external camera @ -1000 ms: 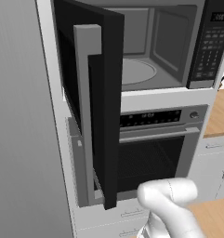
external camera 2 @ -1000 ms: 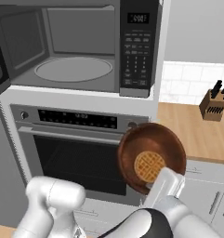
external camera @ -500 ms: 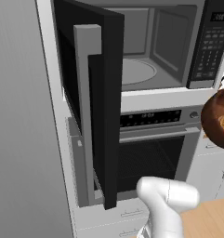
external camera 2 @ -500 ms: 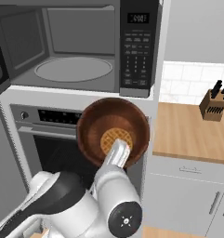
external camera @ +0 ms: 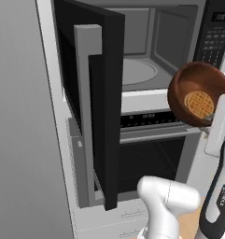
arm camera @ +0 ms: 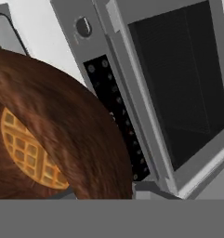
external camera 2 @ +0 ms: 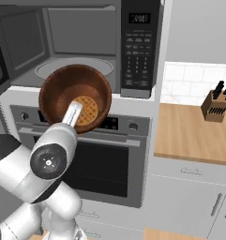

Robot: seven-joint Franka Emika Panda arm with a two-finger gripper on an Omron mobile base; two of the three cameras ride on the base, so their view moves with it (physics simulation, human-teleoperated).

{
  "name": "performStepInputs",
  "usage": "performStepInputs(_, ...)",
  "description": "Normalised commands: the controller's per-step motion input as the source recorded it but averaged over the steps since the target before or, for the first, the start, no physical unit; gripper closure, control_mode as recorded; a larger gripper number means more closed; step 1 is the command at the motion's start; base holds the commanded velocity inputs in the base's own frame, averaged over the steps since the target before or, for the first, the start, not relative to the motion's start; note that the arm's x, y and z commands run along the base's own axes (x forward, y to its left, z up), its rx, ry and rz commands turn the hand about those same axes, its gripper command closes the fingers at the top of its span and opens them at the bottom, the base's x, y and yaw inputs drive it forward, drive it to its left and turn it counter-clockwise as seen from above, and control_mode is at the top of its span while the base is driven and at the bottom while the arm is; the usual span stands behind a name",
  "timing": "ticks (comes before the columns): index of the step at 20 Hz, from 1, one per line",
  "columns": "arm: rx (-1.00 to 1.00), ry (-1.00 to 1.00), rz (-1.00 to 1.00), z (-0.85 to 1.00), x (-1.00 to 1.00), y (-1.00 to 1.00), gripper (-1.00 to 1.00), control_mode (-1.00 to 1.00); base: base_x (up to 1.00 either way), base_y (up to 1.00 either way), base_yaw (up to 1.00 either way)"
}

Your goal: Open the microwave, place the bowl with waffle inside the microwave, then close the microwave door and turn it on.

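The microwave [external camera: 146,51] stands open, its grey cavity and round turntable [external camera 2: 73,68] showing. The microwave door [external camera: 93,98] is swung far out to the left, its grey vertical handle facing me. My gripper [external camera 2: 73,112] is shut on the rim of the reddish-brown bowl [external camera 2: 63,91], holding it tilted with its opening toward the cameras and the waffle [external camera 2: 89,111] resting inside. The bowl [external camera: 198,91] hangs just in front of the cavity's lower sill, over the oven's control strip. In the hand view the bowl [arm camera: 62,125] and waffle [arm camera: 29,148] sit close at the left.
Right of the cavity is the black keypad panel [external camera 2: 137,51]. Below it is the steel oven [external camera 2: 105,164] with its dark window [arm camera: 178,83] and knob [arm camera: 83,27]. A wooden counter [external camera 2: 194,136] with a knife block [external camera 2: 216,105] lies to the right.
The arm has carried the bowl up and to the left, from in front of the oven at the right to just before the microwave's opening. The door has not moved.
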Motion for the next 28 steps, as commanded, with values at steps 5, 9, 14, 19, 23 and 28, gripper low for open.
performStepInputs(5, 0.0, 0.06, 0.11, 0.76, 0.83, 0.46, 1.0, -1.0, 0.0, 0.0, 0.0)
performStepInputs(9, -0.04, 0.21, 0.17, 0.43, 1.0, 0.51, 1.0, -1.0, 0.0, 0.0, 0.0)
performStepInputs(14, 0.0, 0.07, 0.09, 0.27, 0.96, 0.32, 1.0, -1.0, 0.0, 0.0, 0.0)
performStepInputs(19, 0.0, 0.0, 0.0, 0.14, 0.91, 0.29, 1.0, -1.0, 0.0, 0.0, 0.0)
performStepInputs(23, 0.0, 0.06, 0.0, 0.0, 1.0, 0.41, 1.0, -1.0, 0.0, 0.0, 0.0)
performStepInputs(28, 0.0, 0.06, -0.01, -0.04, 1.0, 0.32, 1.0, -1.0, 0.0, 0.0, 0.0)
